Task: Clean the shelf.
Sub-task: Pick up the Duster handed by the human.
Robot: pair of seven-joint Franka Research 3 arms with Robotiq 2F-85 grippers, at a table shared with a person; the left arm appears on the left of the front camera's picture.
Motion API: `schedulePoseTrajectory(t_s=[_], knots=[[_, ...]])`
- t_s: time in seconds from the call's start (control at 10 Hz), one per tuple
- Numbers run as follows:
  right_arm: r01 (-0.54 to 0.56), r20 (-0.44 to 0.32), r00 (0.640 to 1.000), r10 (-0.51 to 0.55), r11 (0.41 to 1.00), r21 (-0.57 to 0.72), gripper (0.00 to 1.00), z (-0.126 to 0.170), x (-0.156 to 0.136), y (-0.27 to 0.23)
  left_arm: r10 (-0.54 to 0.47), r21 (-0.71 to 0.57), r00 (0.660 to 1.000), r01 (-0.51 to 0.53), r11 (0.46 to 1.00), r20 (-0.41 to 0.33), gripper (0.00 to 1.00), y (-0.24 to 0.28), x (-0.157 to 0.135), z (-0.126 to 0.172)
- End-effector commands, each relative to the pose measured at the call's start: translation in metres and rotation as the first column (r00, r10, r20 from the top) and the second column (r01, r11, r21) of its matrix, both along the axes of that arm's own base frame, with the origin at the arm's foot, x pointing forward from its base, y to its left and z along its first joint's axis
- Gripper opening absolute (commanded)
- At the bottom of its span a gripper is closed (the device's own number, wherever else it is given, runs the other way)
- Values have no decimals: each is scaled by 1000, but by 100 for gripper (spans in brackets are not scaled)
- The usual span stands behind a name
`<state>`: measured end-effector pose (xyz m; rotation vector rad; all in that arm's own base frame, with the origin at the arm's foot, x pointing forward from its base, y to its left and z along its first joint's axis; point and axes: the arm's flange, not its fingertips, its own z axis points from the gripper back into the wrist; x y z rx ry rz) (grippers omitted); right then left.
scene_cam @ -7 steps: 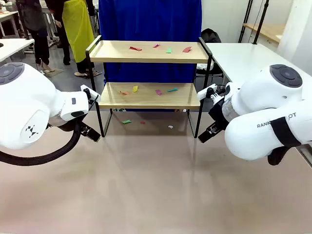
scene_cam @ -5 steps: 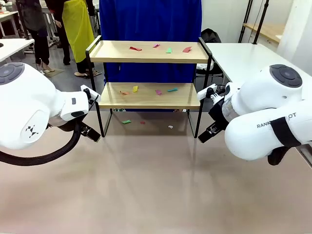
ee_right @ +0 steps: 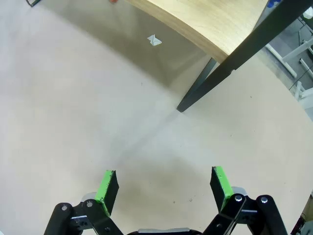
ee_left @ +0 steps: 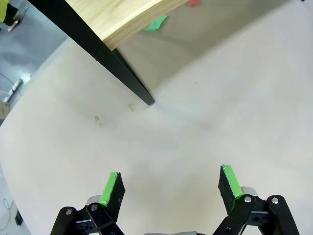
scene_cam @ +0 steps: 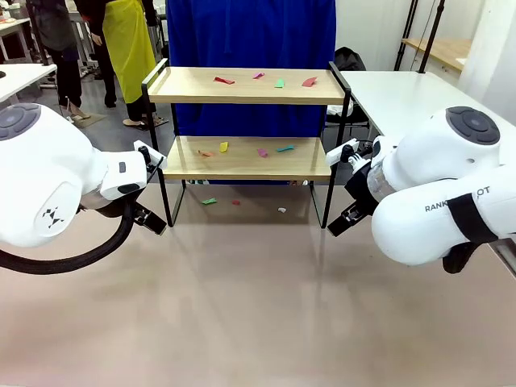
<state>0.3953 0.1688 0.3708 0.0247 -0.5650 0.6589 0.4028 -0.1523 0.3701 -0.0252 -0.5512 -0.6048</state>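
Shelf [scene_cam: 185, 85] stands upper centre of the front view, with paper scraps [scene_cam: 280, 83] on both boards. Left gripper [ee_left: 170, 176] and right gripper [ee_right: 163, 174] sit low in their wrist views. Both are spread wide and empty, over the tabletop [scene_cam: 258, 306].

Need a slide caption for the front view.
Left arm and right arm flank the shelf, coloured scraps strewn across it and the tabletop beneath.

the shelf [scene_cam: 185, 85] has pale wooden boards in a thin black frame. on its top board lie a red scrap [scene_cam: 224, 80] and a green scrap [scene_cam: 280, 83]. behind it stands a person in deep blue clothing [scene_cam: 242, 32]. under it the tabletop [scene_cam: 258, 306] is plain beige. the left gripper [ee_left: 169, 174] is black with bright green pads [ee_left: 111, 188].
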Motion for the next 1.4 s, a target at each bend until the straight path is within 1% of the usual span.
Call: schedulePoseTrajectory(t_s=[0.0,0.3,0.4,0.6,0.7,0.8,0.9,1.0,1.1,1.2,1.3], knots=[[0,0,1000,0,1000,1,100,0,0,0,1,0,1000,-1,1000,0,100,1,0,0],[0,0,1000,0,1000,0,100,0,0,0,0,0,1000,0,1000,0,100,0,0,0],[-13,17,1000,12,1000,25,100,31,4,0,-37,-27,999,37,999,7,100,5,7,25],[-37,45,998,34,997,65,100,75,2,-11,-139,-29,990,138,990,-34,100,21,18,62],[-53,60,997,47,995,88,100,93,2,-21,-190,-53,980,187,981,-51,100,31,24,74],[-90,68,994,83,989,118,100,110,0,-34,-258,-95,964,251,963,-68,100,45,33,82],[-134,86,989,123,980,148,100,127,-2,-49,-329,-132,942,319,939,-68,100,60,43,89],[-181,102,981,165,967,178,100,140,-5,-66,-421,-171,906,407,897,-52,100,77,50,90],[-227,120,971,206,954,198,100,152,-2,-88,-521,-217,853,504,836,-29,100,95,59,89],[-277,122,959,255,937,214,100,158,4,-106,-582,-265,813,561,784,-2,100,109,70,86],[-308,113,951,289,923,230,100,157,12,-122,-618,-278,784,605,746,49,100,119,76,77]])
